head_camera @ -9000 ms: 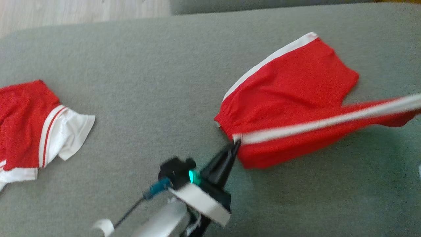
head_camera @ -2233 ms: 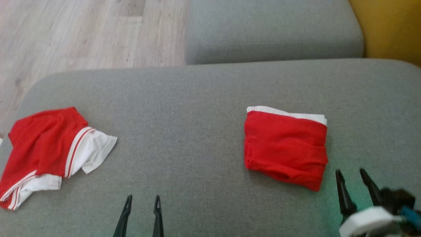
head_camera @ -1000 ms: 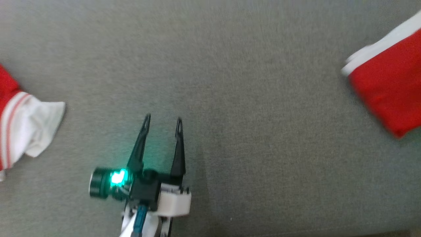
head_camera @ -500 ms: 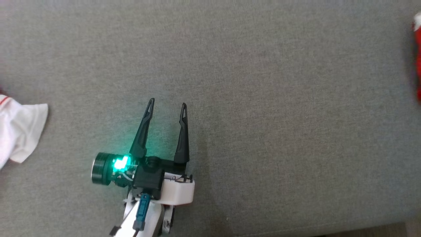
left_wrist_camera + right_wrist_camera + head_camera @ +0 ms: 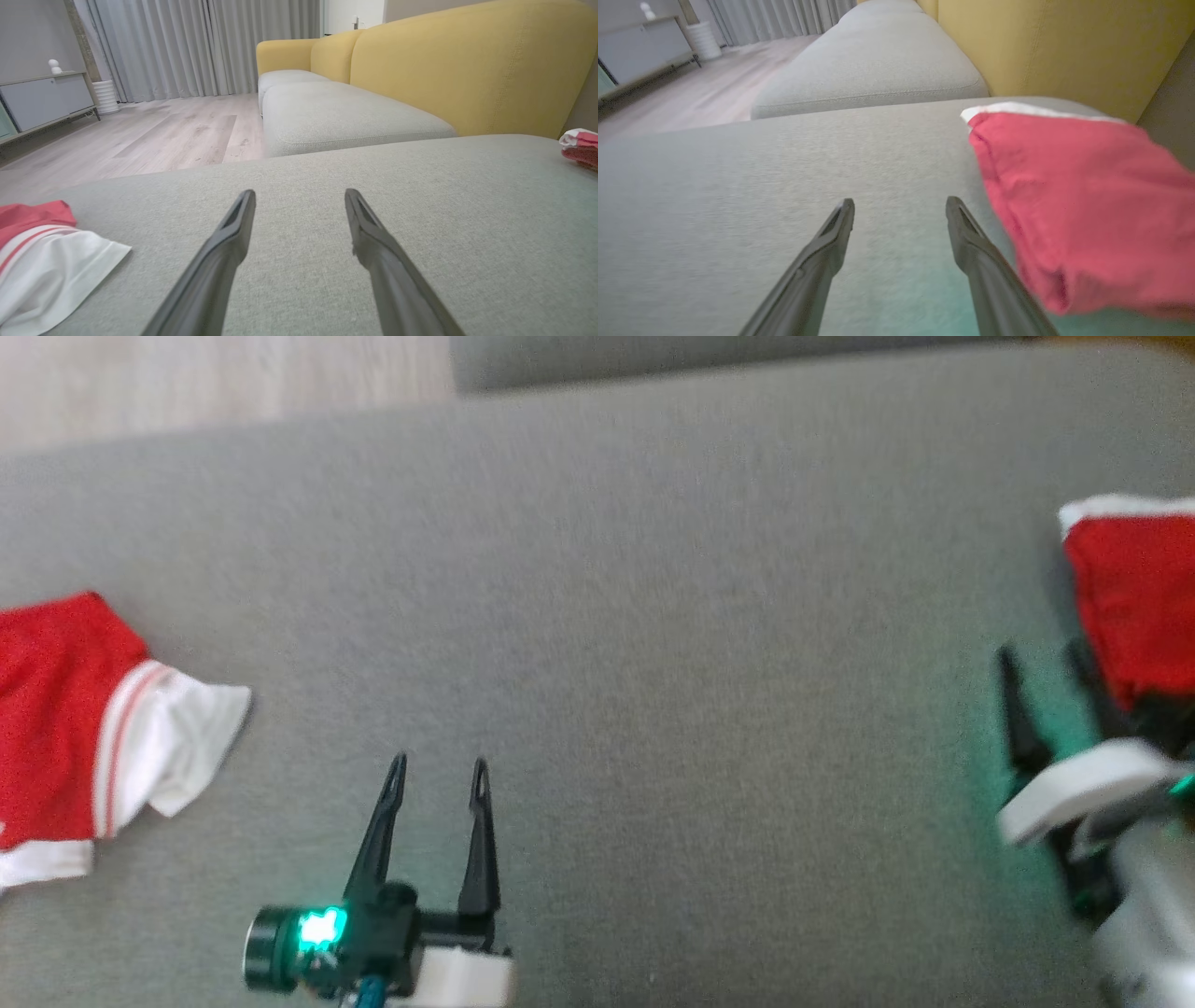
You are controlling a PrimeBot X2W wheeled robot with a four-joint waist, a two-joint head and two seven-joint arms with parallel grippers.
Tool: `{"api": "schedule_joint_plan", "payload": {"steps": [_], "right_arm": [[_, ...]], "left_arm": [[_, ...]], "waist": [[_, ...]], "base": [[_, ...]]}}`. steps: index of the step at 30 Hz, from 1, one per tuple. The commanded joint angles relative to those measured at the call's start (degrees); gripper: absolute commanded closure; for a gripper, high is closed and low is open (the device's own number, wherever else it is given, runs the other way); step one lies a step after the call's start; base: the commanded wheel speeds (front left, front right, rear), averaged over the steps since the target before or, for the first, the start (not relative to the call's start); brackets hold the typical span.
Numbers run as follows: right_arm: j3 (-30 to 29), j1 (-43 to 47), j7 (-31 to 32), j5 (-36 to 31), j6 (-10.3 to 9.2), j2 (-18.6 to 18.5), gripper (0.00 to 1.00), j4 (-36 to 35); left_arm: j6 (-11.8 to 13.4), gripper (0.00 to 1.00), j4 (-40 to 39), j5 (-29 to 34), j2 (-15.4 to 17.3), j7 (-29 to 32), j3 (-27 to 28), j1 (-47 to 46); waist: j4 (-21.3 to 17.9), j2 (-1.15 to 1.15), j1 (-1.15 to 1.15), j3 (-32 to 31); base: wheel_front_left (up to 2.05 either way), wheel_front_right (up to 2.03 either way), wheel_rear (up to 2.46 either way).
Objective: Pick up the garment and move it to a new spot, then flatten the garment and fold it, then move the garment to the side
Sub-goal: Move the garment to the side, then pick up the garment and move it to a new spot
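Note:
The garment [image 5: 1130, 597] lies folded, red with a white edge, at the far right of the grey cushion [image 5: 653, 616]. The right wrist view shows the garment [image 5: 1078, 200] flat on the cushion. My right gripper [image 5: 1044, 658] [image 5: 900, 202] is open just left of it, with nothing between the fingers and the right finger [image 5: 994, 280] close beside the cloth. My left gripper [image 5: 439, 765] [image 5: 300, 196] hovers open over bare cushion near the front, far from the garment [image 5: 579, 147].
A second red and white garment [image 5: 84, 719] [image 5: 42, 252] lies loose at the cushion's left end. Behind are another grey seat cushion [image 5: 336, 112], a yellow backrest [image 5: 467, 65] and wooden floor [image 5: 215, 378]. A grey cabinet [image 5: 46, 98] stands far off.
The head camera has swung, bringing the cushion's back edge and both garments into view. The folded garment now lies farther right than two seconds ago, with my open right gripper beside it.

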Motion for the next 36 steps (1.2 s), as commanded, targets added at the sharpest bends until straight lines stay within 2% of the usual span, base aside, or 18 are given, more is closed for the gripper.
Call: {"api": "schedule_joint_plan", "payload": {"steps": [1,4,11,14,21,36], "right_arm": [[1.1,0.96,-0.89,1.2,-0.04,0.5,0.0,-2.62],[0.48,5.42,-0.96,1.18,-0.04,3.25,0.0,-7.84],[-5.81,18.72,-0.98,-6.93,-0.04,10.12,0.0,-23.47],[-7.39,24.11,-0.99,-10.14,-0.04,11.88,0.0,-27.26],[-7.21,28.44,-0.99,-15.99,-0.04,12.91,0.0,-30.18],[-7.71,29.05,-0.99,-16.92,-0.04,13.48,0.0,-31.07]], "left_arm": [[-0.4,0.0,-1.52,-0.42,0.21,-0.28,2.25,0.15],[-1.43,0.0,-1.87,-0.98,0.44,-0.28,3.75,1.45],[-3.14,0.0,-4.14,-1.74,0.48,-0.28,7.44,4.29],[-3.24,0.0,-4.66,-1.55,0.3,-0.28,8.63,5.98],[-2.97,0.0,-4.93,-0.66,-0.07,-0.28,10.97,10.09],[-4.72,0.0,-5.04,0.35,-0.49,-0.28,12.37,11.63]], "waist": [[1.33,0.0,0.02,-5.28],[1.88,0.0,0.02,-7.9],[2.05,0.0,0.02,-12.0],[1.9,0.0,0.02,-13.17],[1.53,0.0,0.02,-14.45],[3.13,0.0,0.02,-14.94]], "base": [[0.0,0.0,0.0],[0.0,0.0,0.0],[0.0,0.0,0.0],[0.0,0.0,0.0],[0.0,0.0,0.0],[0.0,0.0,0.0]]}}
